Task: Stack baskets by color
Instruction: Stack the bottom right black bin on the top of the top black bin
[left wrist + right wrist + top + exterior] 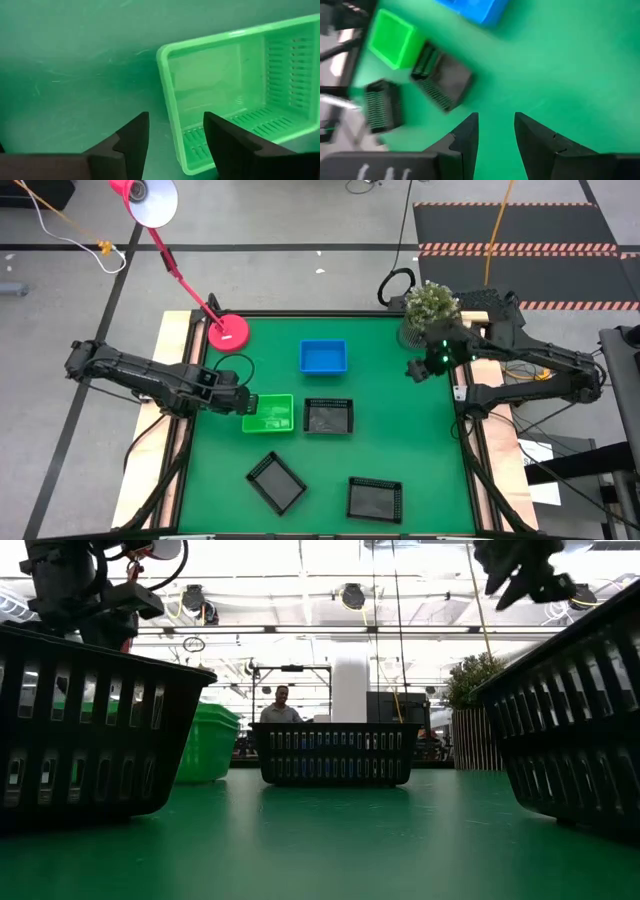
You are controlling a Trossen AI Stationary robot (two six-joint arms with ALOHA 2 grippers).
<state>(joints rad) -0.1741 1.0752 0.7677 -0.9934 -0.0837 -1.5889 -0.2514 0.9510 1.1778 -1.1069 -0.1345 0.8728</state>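
The green table mat [400,450] serves as the landmark. A pink lamp base [228,333] stands on its far left corner — the lamp's arm slants away beyond the edge to a white-faced shade [150,200]. A potted plant [428,308] sits at the far right corner. Beyond the mat's far edge — a person [281,706].

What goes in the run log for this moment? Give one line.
left end effector: open, at green basket rim, nothing held | right end effector: open, empty, raised over mat | black baskets: unstacked | blue basket: alone
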